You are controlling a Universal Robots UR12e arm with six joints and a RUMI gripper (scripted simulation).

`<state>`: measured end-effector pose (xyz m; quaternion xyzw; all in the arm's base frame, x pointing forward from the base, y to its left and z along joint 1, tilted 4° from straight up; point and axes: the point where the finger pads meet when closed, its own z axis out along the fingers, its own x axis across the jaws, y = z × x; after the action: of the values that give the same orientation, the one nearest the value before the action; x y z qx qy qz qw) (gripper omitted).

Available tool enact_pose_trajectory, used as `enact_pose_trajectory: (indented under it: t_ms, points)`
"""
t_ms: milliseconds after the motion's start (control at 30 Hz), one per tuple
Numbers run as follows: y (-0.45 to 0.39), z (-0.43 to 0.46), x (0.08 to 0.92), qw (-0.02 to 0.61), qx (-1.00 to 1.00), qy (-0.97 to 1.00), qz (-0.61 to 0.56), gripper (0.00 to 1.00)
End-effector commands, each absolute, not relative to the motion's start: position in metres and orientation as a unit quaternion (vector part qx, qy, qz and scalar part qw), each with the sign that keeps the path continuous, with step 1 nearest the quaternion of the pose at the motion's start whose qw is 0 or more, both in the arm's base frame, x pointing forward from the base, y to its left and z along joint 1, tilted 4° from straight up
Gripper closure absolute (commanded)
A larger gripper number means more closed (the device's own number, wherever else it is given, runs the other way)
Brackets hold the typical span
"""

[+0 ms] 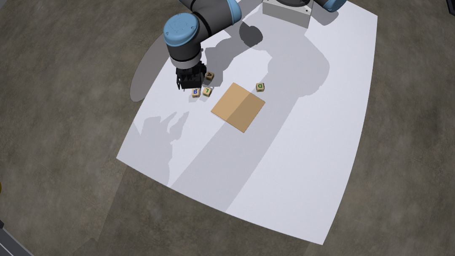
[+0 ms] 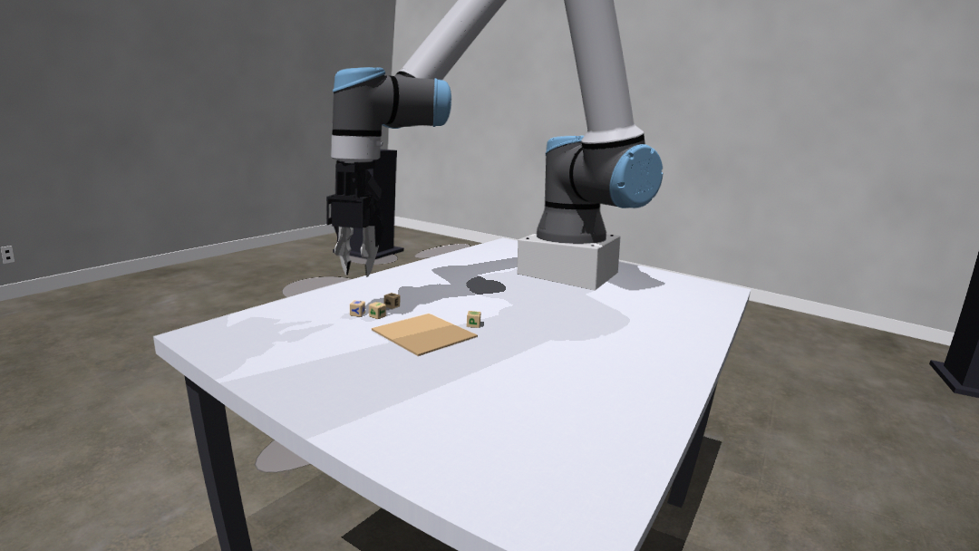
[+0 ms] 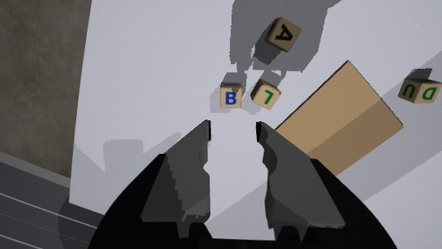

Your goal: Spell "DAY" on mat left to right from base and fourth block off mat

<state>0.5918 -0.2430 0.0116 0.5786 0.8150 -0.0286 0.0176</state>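
My gripper (image 2: 356, 272) (image 3: 232, 122) is partly open and empty, high above the table near the blocks. The blue-lettered block (image 1: 195, 92) (image 2: 356, 309) (image 3: 231, 97) has B on top and a Y on a side face in the exterior view. Close beside it stands a block (image 1: 207, 92) (image 2: 377, 310) (image 3: 266, 94) with a green L on top. The A block (image 1: 209, 76) (image 2: 392, 301) (image 3: 283, 34) stands behind them in shadow, its A turned sideways in the wrist view. The D block (image 1: 260, 87) (image 2: 473, 319) (image 3: 420, 91) stands off the mat (image 1: 237, 107) (image 2: 423, 333) (image 3: 340, 119), on its other side.
All four blocks rest on the white table (image 1: 302, 158) (image 2: 513, 410), outside the mat. The robot's base (image 1: 285, 14) (image 2: 568, 261) stands at the table's back. The table's side edge runs near the gripper. Arm shadows cross part of the mat.
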Motion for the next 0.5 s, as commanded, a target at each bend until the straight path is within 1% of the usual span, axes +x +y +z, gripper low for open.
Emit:
enact_pose_trajectory:
  t_ms: [0,467]
  points:
    - [-0.244,0.009,0.592,0.018,0.576,0.817,-0.029,0.75]
    - [-0.245,-0.007,0.592,0.018,0.576,0.817,-0.029,0.75]
